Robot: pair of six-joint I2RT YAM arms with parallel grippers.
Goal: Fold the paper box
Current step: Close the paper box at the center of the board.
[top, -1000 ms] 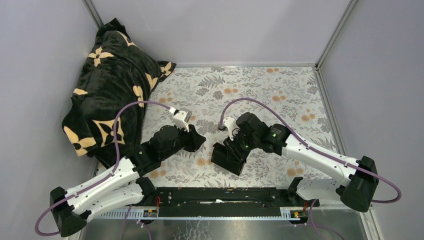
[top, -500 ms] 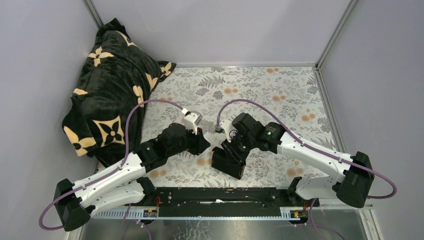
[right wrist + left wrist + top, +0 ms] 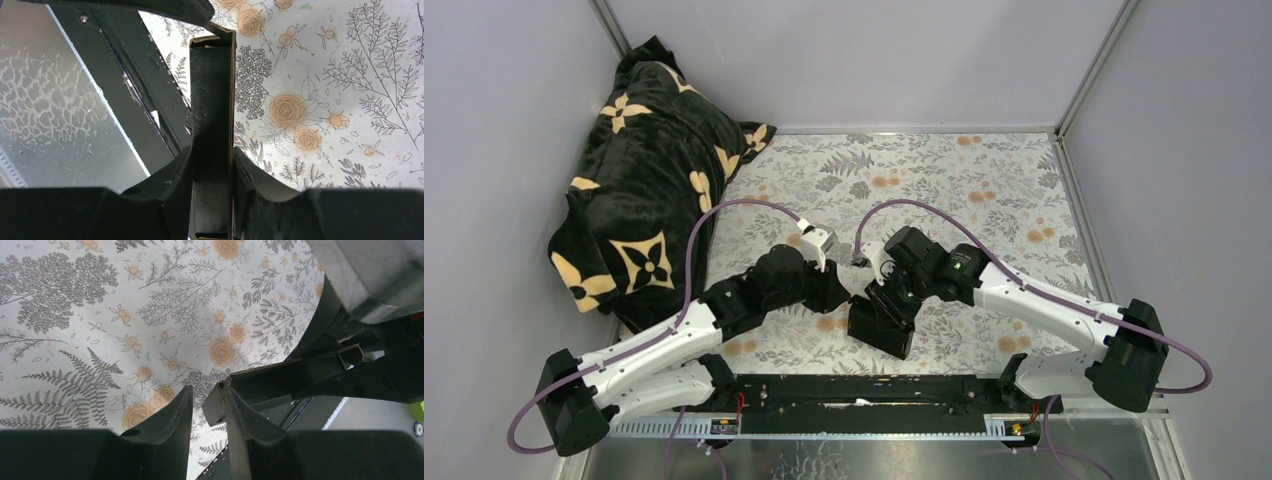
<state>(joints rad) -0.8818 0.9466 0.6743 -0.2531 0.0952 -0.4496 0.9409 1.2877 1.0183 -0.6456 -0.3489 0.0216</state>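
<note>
Your right tool (image 3: 212, 154) clamps the paper box (image 3: 212, 90), an opened-up black sleeve, over the floral tabletop (image 3: 75, 340) near its front edge. Your left tool (image 3: 207, 397), jaws apart, meets the box's end corner. Most folding appears left.

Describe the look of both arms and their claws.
Left arm and right arm: white links, black joints and bases, a purple cable running to each wrist. A green light glows on the right one. Left claw and right claw: matte black, curved tapering fingers.
</note>
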